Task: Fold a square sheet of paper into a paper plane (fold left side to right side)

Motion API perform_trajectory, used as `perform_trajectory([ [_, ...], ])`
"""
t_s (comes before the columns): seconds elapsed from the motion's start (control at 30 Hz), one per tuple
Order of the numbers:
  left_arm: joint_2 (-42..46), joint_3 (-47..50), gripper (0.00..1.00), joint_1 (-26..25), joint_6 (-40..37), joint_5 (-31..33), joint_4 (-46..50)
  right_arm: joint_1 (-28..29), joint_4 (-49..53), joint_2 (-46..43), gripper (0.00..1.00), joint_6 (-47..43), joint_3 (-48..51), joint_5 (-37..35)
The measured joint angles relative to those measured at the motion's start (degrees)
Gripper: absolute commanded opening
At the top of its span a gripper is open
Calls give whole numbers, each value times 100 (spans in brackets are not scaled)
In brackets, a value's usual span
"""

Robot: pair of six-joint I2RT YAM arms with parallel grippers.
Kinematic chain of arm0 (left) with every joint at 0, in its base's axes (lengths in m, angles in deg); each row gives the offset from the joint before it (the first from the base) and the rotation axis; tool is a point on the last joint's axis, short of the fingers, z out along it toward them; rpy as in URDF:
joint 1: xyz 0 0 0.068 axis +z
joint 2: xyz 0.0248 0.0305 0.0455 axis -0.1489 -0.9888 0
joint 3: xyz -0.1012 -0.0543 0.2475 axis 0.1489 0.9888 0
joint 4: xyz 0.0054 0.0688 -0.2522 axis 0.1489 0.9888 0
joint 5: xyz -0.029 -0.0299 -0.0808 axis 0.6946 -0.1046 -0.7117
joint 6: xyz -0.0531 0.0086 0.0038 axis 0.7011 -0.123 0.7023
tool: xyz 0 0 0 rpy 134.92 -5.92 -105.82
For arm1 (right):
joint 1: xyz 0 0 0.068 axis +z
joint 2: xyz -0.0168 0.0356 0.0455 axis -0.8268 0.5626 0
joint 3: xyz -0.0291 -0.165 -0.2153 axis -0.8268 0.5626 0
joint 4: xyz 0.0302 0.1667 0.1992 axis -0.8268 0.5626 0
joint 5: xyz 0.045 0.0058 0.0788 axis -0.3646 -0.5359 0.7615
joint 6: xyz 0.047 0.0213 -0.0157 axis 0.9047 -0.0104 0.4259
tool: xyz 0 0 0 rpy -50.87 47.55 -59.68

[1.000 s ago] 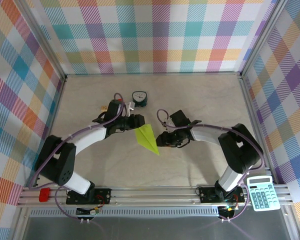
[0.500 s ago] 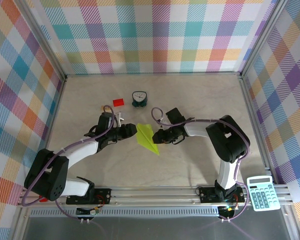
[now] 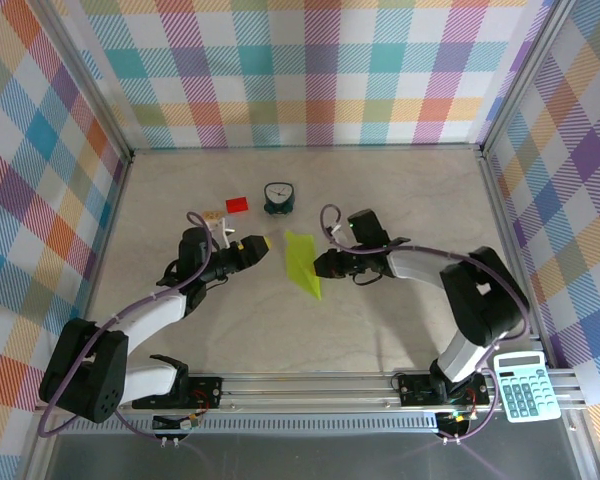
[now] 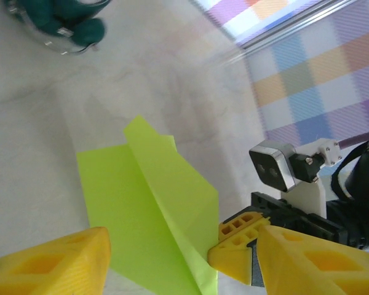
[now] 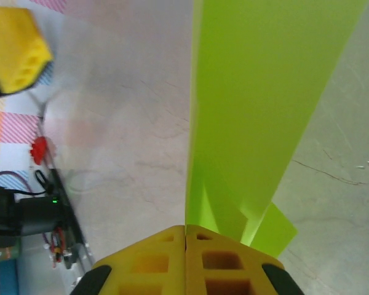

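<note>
Your paper plane [image 3: 302, 262] is thin, matt lime paper, smooth between crisp creases. The tabletop [image 3: 400, 190] is a pale, matt surface with faint stone-like veins. On your right gripper [image 5: 185, 232] the fingers [image 5: 141, 264] are matt yellow plastic with moulded open cells. The clock [image 3: 278, 197] near the far edge is glossy teal plastic. The rail [image 3: 310, 385] along the near edge is brushed metal.

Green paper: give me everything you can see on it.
The paper is thin, plain lime green, folded into a slim pointed dart with a centre crease and layered flaps. It sits in the middle of the table, tip toward the near edge. The right hand is shut on its right edge; the left hand is open beside it, apart.
</note>
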Motion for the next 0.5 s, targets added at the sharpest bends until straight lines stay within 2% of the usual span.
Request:
perform_trajectory([
  [0.23,-535,-122,60,-42,752,-1001,-1611,-188,-1008,-1049,0,535,566,546],
  [0.5,-1283,-629,55,-496,1051,-1473,-2317,-186,-1790,-1233,0,1176,605,1106],
])
